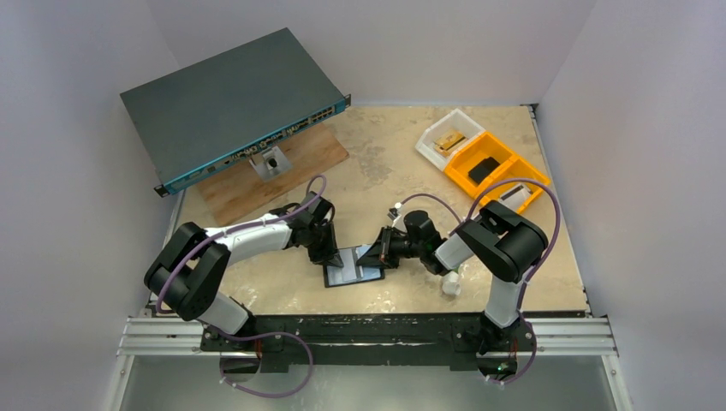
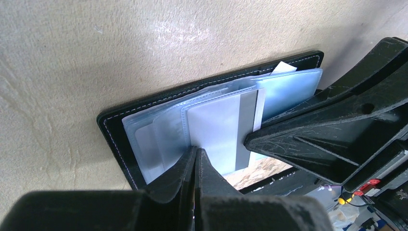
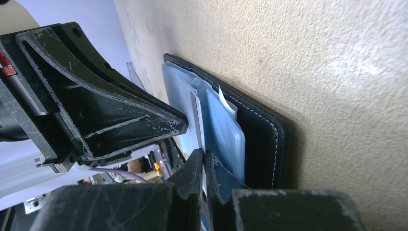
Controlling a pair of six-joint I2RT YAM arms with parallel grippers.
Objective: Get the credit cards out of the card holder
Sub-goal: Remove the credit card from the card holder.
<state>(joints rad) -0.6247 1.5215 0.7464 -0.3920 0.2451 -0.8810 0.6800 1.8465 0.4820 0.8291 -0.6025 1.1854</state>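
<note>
Card holder lies open; left end effector pinched together, right end effector clamped on credit cards.

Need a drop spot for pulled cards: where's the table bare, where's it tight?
Bare: the table between wooden board and orange tray; also the near strip left of the wallet. Tight: at the wallet, where left gripper and right gripper meet.

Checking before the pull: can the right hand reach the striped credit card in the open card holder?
Likely yes: the card holder lies open, nothing covers the striped credit card, and the right hand, shut, sits at its edge; the left hand crowds the next edge.
</note>
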